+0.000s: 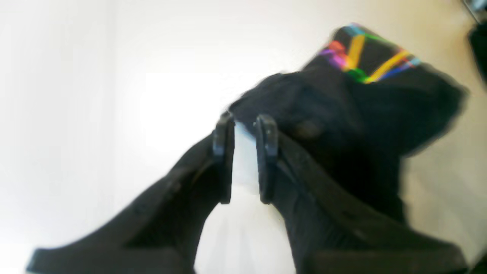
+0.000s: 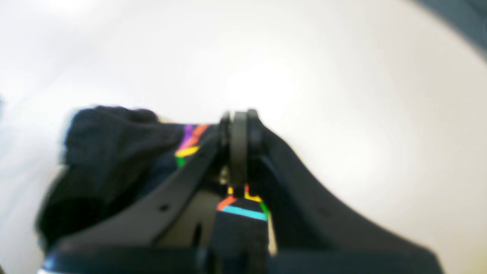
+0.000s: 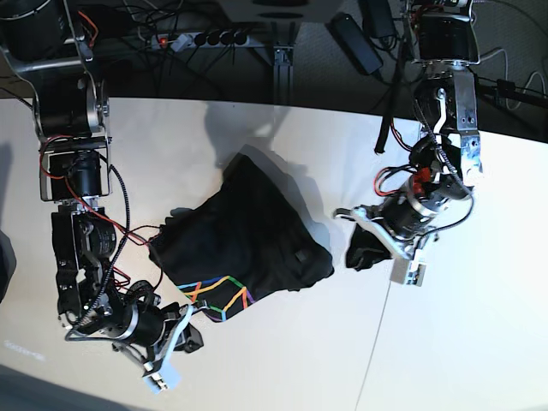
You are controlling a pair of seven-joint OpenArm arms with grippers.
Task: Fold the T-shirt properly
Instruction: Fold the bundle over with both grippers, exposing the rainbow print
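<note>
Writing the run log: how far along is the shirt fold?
Early. Done: nothing that reads as a neat fold; the T-shirt lies bunched on the table, rainbow print showing at its near edge. In hand: the right gripper is shut on nothing; the left gripper is open, gripping nothing. Left: spreading it flat and every fold.

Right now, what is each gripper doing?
Left gripper: open, holding nothing.
Right gripper: shut, holding nothing.

left gripper [image 1: 245,158] slightly parted, right gripper [image 2: 239,148] clamped closed, both arms raised
</note>
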